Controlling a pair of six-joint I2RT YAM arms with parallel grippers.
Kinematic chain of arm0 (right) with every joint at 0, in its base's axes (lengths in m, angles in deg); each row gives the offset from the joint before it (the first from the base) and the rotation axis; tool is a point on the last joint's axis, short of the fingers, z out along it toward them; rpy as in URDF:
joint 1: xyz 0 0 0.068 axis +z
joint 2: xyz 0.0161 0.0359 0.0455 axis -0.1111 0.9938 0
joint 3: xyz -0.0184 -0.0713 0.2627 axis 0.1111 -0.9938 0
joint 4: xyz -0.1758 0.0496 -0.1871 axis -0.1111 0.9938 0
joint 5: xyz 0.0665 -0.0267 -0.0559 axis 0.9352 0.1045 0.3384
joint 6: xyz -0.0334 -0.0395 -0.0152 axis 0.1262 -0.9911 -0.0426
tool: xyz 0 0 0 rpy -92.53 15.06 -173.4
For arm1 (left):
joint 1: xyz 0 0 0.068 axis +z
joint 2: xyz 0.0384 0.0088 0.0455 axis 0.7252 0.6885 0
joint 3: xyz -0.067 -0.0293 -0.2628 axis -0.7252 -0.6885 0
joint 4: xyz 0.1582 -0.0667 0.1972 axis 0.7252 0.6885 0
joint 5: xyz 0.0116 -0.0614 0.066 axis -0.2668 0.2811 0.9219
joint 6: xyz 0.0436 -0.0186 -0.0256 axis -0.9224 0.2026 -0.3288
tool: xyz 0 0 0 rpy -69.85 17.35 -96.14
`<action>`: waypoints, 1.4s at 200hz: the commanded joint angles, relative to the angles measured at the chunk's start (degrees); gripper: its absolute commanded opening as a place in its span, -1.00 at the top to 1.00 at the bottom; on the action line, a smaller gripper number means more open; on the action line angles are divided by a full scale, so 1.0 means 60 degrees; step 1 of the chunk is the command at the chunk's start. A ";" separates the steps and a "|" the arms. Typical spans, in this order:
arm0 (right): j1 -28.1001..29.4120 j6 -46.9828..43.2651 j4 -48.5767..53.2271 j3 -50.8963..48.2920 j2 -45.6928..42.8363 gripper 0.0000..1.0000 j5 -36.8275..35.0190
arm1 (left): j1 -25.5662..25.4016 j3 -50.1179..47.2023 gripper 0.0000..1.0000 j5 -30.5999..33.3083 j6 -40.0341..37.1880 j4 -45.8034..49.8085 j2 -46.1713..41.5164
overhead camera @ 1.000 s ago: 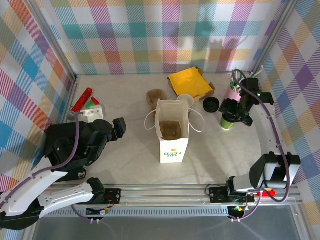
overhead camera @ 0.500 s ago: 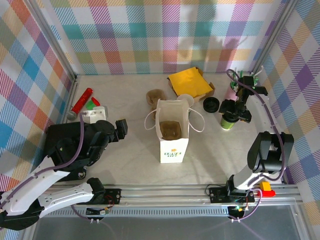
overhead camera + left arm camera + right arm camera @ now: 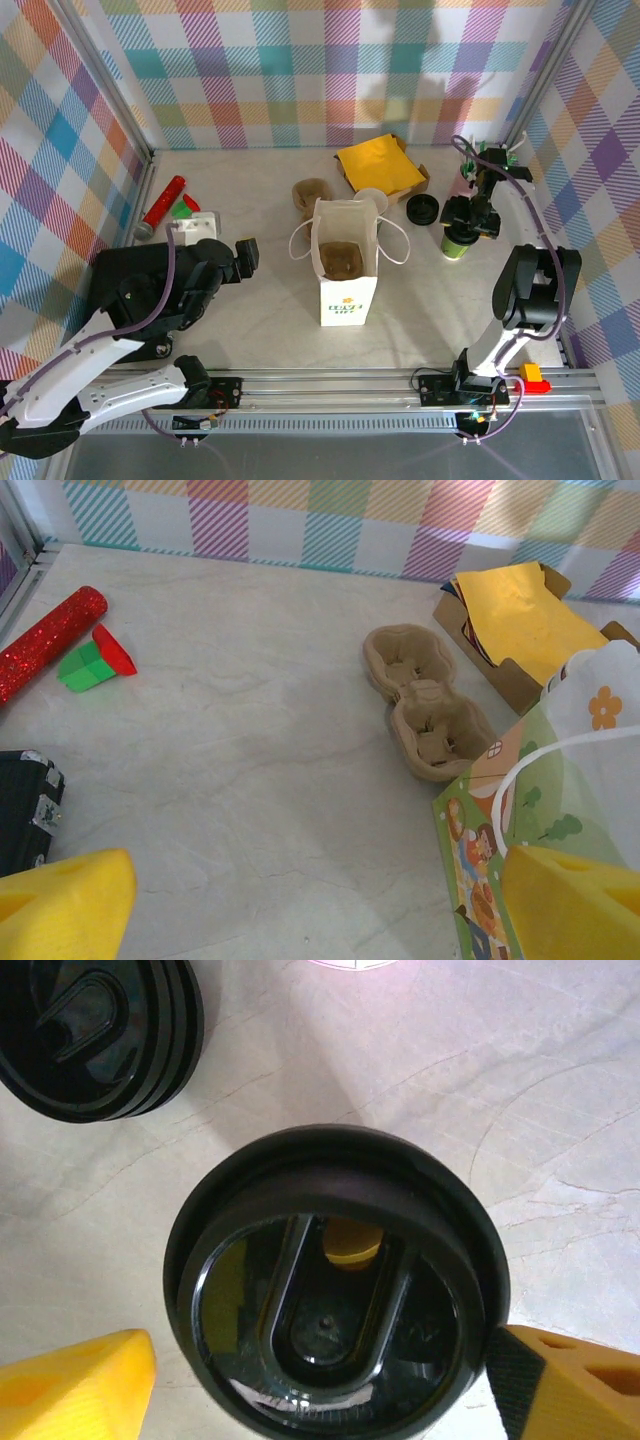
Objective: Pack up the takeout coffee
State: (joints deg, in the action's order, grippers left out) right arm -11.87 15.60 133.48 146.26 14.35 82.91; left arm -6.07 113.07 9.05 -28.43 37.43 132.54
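The takeout coffee (image 3: 455,243) stands on the table at the right, a cream and green cup under a black lid (image 3: 330,1280). My right gripper (image 3: 466,220) hangs straight over it, open. In the right wrist view its yellow fingers (image 3: 85,1380) straddle the lid: the left one stands a little apart and the right pad sits at the rim. The white paper bag (image 3: 347,262) stands upright and open at the centre, and its printed side (image 3: 480,850) faces my left gripper (image 3: 241,258). That gripper (image 3: 320,910) is open over bare table, left of the bag.
A loose black lid (image 3: 423,208) (image 3: 95,1035) lies left of the coffee. A pulp cup carrier (image 3: 312,195) (image 3: 425,700) and a box of yellow paper (image 3: 380,167) lie behind the bag. A red glitter tube (image 3: 160,205) and a green piece (image 3: 85,663) lie at the far left.
My right gripper's jaws have narrowed around the coffee's lid and the right arm's elbow has swung in away from the right wall. The left arm has edged slightly towards the bag.
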 commanded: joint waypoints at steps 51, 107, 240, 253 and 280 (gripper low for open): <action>-0.0109 -0.0398 0.0068 0.0399 0.0369 -0.52 -0.0091 | 0.0117 0.0008 -0.86 -0.0095 -0.0190 -0.0289 0.0164; -0.0103 -0.0559 0.0303 0.0499 0.0506 -0.53 0.0023 | 0.0122 0.0082 -0.86 -0.0123 -0.0232 -0.0289 0.0204; 0.0007 -0.0675 0.0762 0.0413 0.1099 -0.58 -0.0174 | 0.0131 -0.0049 -0.86 -0.0231 -0.0165 -0.0311 0.0201; 0.0036 -0.0697 0.0785 0.0442 0.1192 -0.58 -0.0200 | 0.0135 -0.0050 -0.86 -0.0231 -0.0164 -0.0275 0.0196; 0.0119 -0.0686 0.0843 0.0477 0.1370 -0.56 -0.0288 | 0.0146 -0.0107 -0.87 -0.0259 -0.0154 -0.0289 0.0126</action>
State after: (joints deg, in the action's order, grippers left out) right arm -11.92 12.54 136.23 150.17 18.65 80.79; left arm -5.85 113.07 7.54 -28.89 37.08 133.93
